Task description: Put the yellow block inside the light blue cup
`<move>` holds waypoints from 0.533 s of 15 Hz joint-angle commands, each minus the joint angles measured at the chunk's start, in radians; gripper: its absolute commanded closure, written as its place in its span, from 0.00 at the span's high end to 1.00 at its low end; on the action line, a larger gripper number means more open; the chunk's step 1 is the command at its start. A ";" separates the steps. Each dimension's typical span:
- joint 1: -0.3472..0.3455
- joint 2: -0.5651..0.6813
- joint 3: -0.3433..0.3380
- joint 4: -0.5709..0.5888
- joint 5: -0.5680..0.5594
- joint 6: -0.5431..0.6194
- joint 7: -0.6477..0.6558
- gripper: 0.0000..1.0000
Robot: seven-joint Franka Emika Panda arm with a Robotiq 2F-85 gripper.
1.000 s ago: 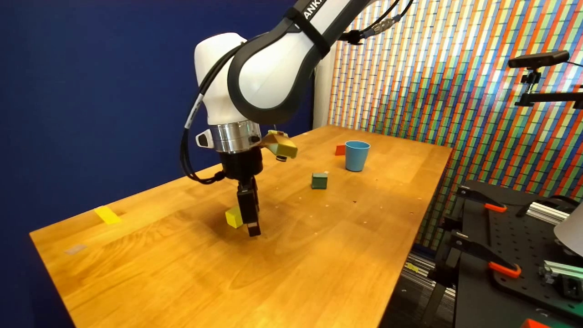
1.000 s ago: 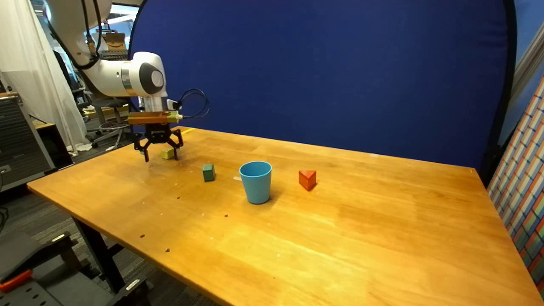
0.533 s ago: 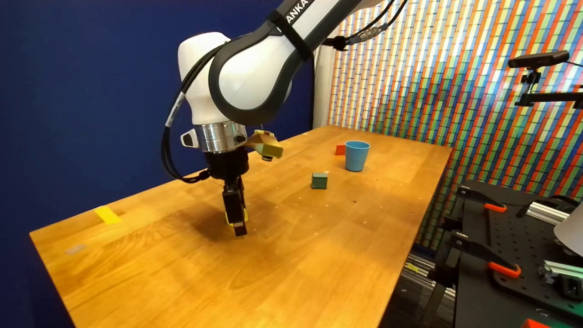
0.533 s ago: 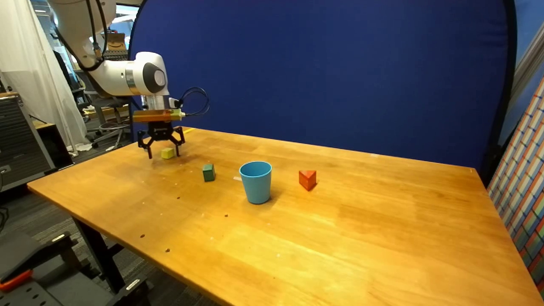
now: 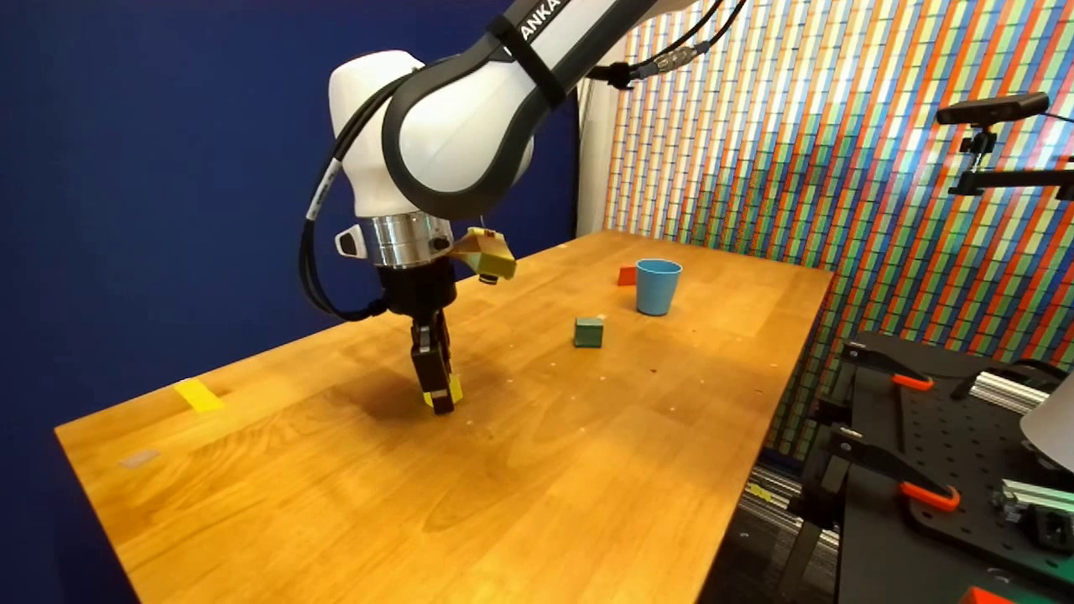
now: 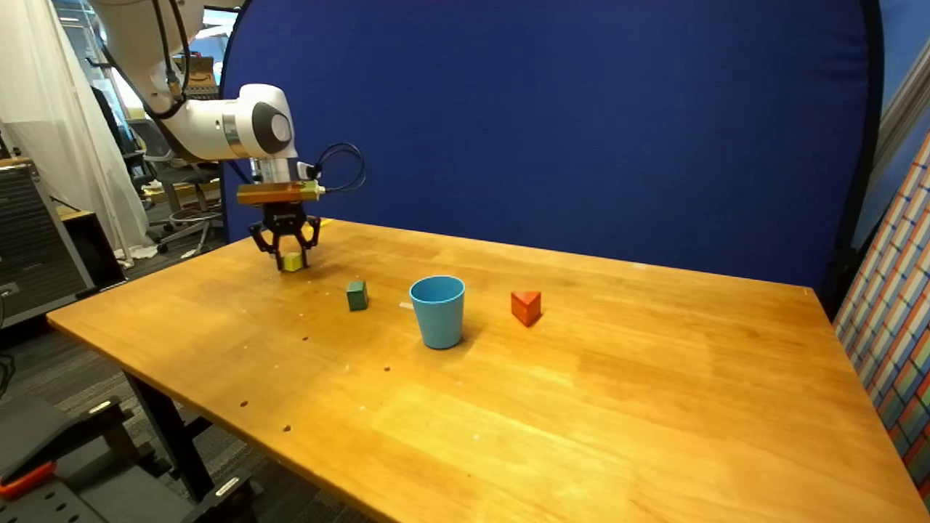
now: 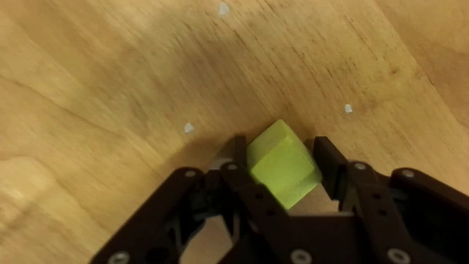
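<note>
Your arm [image 6: 265, 123] had shifted slightly from half a second earlier, and the gripper [image 6: 293, 266] at its end had narrowed. Below it spread the wooden table [image 6: 581, 407]. On it, well apart from your gripper, stood the light blue cup [image 6: 439, 316], upright. You had the green block [image 6: 357, 296] between gripper and cup, and the red block [image 6: 526, 308] near the cup, on the side away from your gripper. As for the yellow block [image 7: 285, 168], your two fingers [image 7: 328, 165] were clamped on it, low at the tabletop; in the wrist view it sat cornerwise between them. You couldn't tell whether it touched the wood. Smallest were pale flecks [image 7: 188, 128] on the table.
</note>
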 commanded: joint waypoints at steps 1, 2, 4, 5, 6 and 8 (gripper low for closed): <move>-0.029 -0.103 -0.069 -0.122 -0.033 0.025 0.069 0.23; -0.038 -0.131 -0.099 -0.156 -0.043 0.032 0.097 0.23; -0.058 -0.191 -0.154 -0.217 -0.068 0.035 0.162 0.23; -0.072 -0.224 -0.176 -0.248 -0.076 0.038 0.190 0.23; -0.088 -0.256 -0.198 -0.279 -0.081 0.039 0.217 0.23; -0.120 -0.328 -0.240 -0.342 -0.098 0.039 0.272 0.23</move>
